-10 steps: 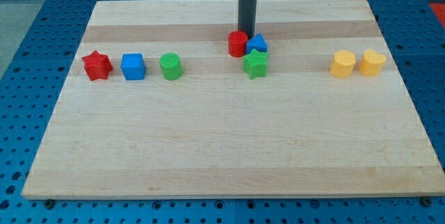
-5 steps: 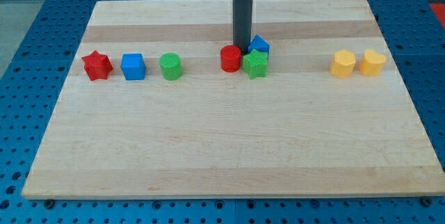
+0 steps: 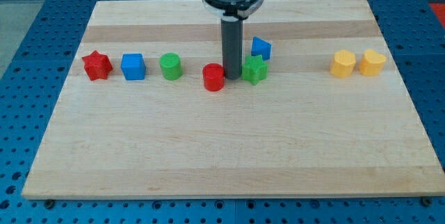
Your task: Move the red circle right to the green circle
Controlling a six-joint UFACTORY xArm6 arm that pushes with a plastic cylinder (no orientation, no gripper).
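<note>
The red circle (image 3: 214,77) lies near the middle of the board, to the right of the green circle (image 3: 170,65) with a gap between them. My tip (image 3: 231,78) is down on the board just right of the red circle, in the narrow space between it and the green star (image 3: 254,69). The rod rises straight up from there and hides the board behind it.
A red star (image 3: 96,65) and a blue cube (image 3: 133,66) sit left of the green circle. A blue block (image 3: 260,47) lies above the green star. Two yellow blocks (image 3: 342,64) (image 3: 372,62) sit at the right. The wooden board (image 3: 222,154) ends on all sides.
My tip has moved down and to the left, pushing the red circle from beside the blue block down-left toward the green circle. The green star has shifted slightly.
</note>
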